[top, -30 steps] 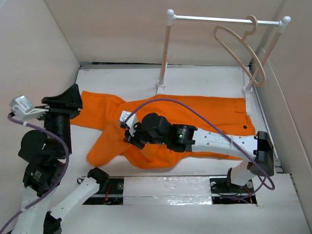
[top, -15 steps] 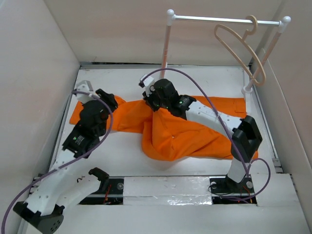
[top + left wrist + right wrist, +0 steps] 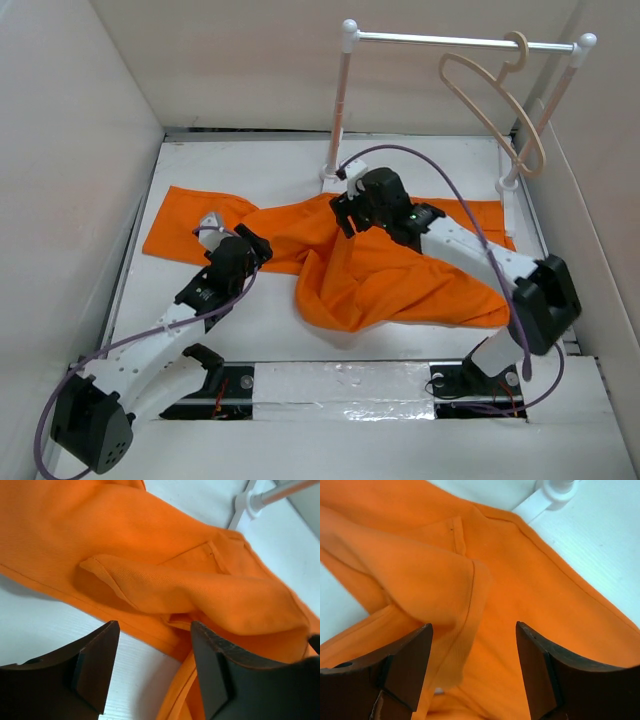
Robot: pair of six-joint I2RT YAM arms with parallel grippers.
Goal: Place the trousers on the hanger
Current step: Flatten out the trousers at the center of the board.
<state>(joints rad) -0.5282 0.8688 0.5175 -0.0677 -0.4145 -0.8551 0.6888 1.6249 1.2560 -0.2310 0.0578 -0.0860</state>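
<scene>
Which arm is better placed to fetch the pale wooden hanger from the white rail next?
Probably the right. The pale beige wooden hanger hangs at the right end of the white metal rail. The right gripper, open, is nearer it than the left gripper.

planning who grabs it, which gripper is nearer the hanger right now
Right. The right gripper sits over the trousers near the rail post, below and left of the hanger. The left gripper is farther off, at the trousers' left side.
</scene>
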